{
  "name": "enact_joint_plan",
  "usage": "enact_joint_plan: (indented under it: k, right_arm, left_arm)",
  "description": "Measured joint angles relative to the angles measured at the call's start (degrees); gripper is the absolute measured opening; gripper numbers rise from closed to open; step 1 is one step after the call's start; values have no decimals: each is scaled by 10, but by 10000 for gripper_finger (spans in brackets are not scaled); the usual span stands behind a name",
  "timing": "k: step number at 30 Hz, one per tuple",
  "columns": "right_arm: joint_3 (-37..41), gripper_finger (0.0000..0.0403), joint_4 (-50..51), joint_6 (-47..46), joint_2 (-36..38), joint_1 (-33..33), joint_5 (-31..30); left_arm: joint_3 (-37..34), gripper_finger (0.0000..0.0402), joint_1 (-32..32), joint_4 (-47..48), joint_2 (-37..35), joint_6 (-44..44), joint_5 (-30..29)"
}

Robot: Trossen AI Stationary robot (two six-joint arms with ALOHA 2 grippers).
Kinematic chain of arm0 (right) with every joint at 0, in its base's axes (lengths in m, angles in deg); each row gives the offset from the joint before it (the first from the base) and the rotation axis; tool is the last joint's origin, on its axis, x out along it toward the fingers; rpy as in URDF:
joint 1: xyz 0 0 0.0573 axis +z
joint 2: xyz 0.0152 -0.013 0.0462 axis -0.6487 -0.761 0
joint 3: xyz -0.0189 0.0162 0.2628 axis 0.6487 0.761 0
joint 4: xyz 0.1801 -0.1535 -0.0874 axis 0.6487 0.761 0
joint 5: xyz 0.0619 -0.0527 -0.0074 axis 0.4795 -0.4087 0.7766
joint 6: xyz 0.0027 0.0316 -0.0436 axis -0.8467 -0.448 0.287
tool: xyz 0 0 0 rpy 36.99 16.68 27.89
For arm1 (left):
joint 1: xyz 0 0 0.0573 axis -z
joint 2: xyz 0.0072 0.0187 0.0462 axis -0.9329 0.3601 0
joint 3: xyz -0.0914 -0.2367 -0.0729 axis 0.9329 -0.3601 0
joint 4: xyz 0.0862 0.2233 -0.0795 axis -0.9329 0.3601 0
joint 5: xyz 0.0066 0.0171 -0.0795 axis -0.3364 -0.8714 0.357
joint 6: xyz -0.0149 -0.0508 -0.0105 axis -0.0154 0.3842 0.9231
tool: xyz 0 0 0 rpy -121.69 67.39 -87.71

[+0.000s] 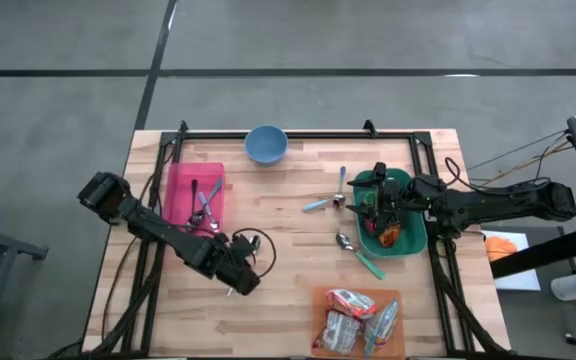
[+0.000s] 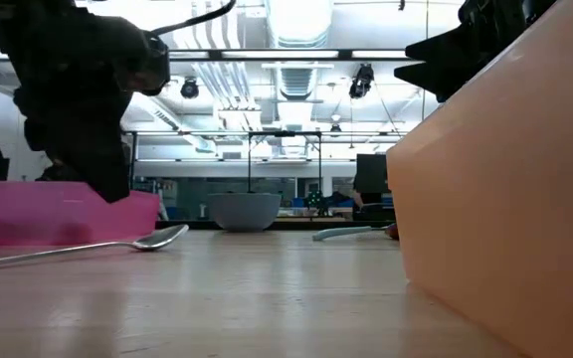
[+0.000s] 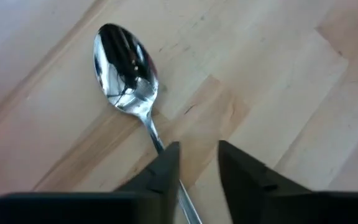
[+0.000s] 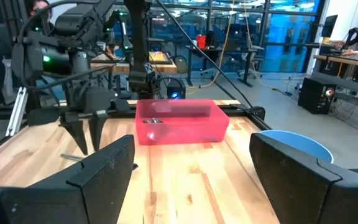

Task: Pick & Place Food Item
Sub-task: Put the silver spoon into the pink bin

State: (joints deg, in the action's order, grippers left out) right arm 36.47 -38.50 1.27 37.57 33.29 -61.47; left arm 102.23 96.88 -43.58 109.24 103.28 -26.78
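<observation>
Wrapped food packets lie in an orange tray at the table's near edge. More food lies in a green tray on the right. My right gripper hangs open over that green tray, its fingers wide apart. My left gripper points down near the table's near left, fingers a little apart. It hovers above a silver spoon that lies flat on the wood; in the low view the fingertips stand clear of it.
A pink bin holding utensils stands behind my left arm. A blue bowl sits at the far edge. A blue-handled spoon and a green-handled spoon lie beside the green tray. Bare wood runs down the table's middle.
</observation>
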Motion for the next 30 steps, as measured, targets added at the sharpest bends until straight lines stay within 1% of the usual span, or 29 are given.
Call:
enact_joint_plan:
  k: [5,7,9,12,16,19,23,27,30]
  right_arm:
    - [0,316,3,0,0,0,0]
    - [0,316,3,0,0,0,0]
    - [0,316,3,0,0,0,0]
    - [0,316,3,0,0,0,0]
    - [0,316,3,0,0,0,0]
    - [0,316,3,0,0,0,0]
    - [0,316,3,-1,0,0,0]
    - [0,316,3,0,0,0,0]
    - [0,316,3,0,0,0,0]
  left_arm:
    - [-2,201,-9,2,8,26,0]
    - [-2,224,-13,4,8,26,-2]
    - [-2,236,-18,6,8,25,-4]
    - [-3,240,-25,12,8,25,-5]
    - [-24,241,-29,-8,8,36,7]
    - [-45,241,-30,-32,8,47,23]
    - [-67,241,-32,-63,8,51,27]
    - [-89,241,-41,-102,8,26,31]
    - [-102,241,-49,-126,6,23,40]
